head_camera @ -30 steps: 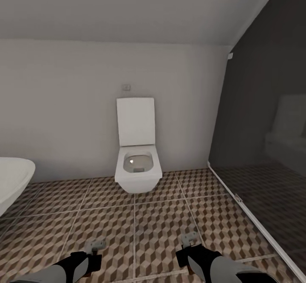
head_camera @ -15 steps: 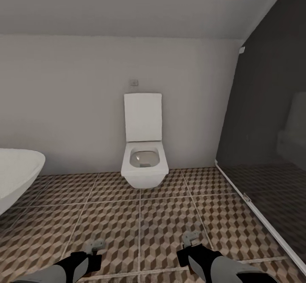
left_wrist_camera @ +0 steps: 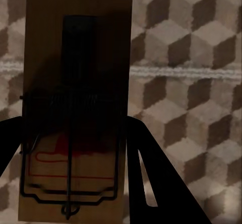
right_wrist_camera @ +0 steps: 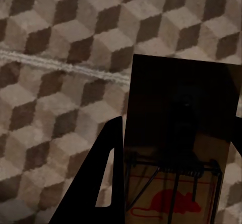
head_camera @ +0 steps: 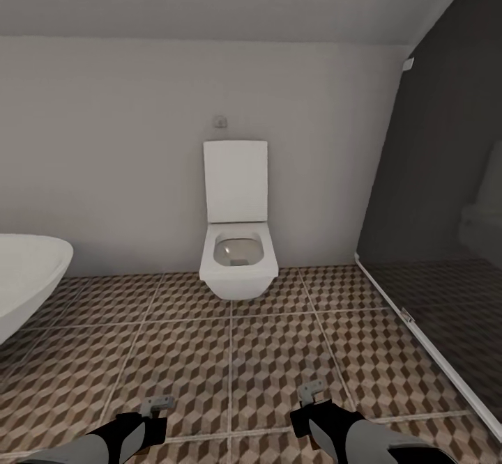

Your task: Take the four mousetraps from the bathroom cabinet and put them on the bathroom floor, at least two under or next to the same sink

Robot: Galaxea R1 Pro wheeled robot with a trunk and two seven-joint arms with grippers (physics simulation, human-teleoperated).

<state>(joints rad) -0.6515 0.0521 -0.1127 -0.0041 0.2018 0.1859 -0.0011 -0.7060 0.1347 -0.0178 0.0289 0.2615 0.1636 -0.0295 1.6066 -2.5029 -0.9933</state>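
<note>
Mousetraps sit one in each gripper: the left mousetrap (left_wrist_camera: 75, 113) is clamped between the left fingers (left_wrist_camera: 151, 183), and the right mousetrap (right_wrist_camera: 181, 143) between the right fingers (right_wrist_camera: 108, 173). Both hang above the bathroom floor (head_camera: 230, 352), with a white toilet (head_camera: 238, 255) against the wall ahead and a sink (head_camera: 28, 276) at the left.

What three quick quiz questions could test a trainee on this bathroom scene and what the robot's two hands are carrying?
1. True or false: the toilet lid is raised.
2. What does each gripper hold? A) a sponge B) a mousetrap C) nothing
3. Fill in: the white sink lies toward the robot's ____ side.

Key: 1 true. 2 B: the left gripper grips a mousetrap, and the right gripper grips another mousetrap, both above the bathroom floor. 3 left.
</note>
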